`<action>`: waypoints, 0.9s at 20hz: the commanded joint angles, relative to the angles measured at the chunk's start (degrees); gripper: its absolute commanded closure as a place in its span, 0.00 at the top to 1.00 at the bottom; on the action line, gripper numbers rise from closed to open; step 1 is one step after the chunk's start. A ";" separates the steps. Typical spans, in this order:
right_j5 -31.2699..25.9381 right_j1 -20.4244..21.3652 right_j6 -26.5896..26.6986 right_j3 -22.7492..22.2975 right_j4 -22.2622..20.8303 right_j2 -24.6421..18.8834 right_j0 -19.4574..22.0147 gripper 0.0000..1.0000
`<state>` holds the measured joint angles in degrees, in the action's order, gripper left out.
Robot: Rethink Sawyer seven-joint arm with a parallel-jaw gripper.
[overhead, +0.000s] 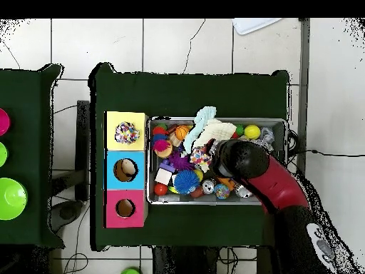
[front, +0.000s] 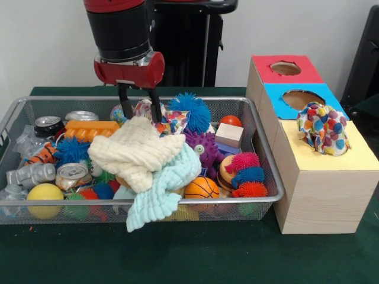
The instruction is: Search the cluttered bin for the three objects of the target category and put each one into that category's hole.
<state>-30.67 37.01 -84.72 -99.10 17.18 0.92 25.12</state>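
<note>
A spotted cloth point(front: 323, 135) sits bunched in the yellow box's hole point(front: 329, 148), at three o'clock from the wire bin point(front: 269, 177). Another spotted cloth point(front: 169, 120) lies at the bin's twelve o'clock edge beside a blue spiky ball point(front: 190, 110). The gripper point(front: 140, 112) hangs there, fingers apart, straddling that cloth's edge. A cream cloth point(front: 135, 151) overlaps a mint cloth point(front: 163, 192) mid-bin

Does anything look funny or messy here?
Yes. The mint cloth droops over the wire basket's front rim, hanging partly outside. Also, a spotted cloth is bunched up on the yellow-topped box's hole, sticking out instead of dropped through.
</note>
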 commanded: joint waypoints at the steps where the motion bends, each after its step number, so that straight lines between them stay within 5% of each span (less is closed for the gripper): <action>1: -2.68 -0.73 -9.99 -3.09 -0.22 -2.50 -1.72 1.00; 18: -2.81 -4.50 -8.16 1.19 -4.16 2.28 -3.90 1.00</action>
<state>-30.67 36.46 -84.72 -98.88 16.57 2.23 21.95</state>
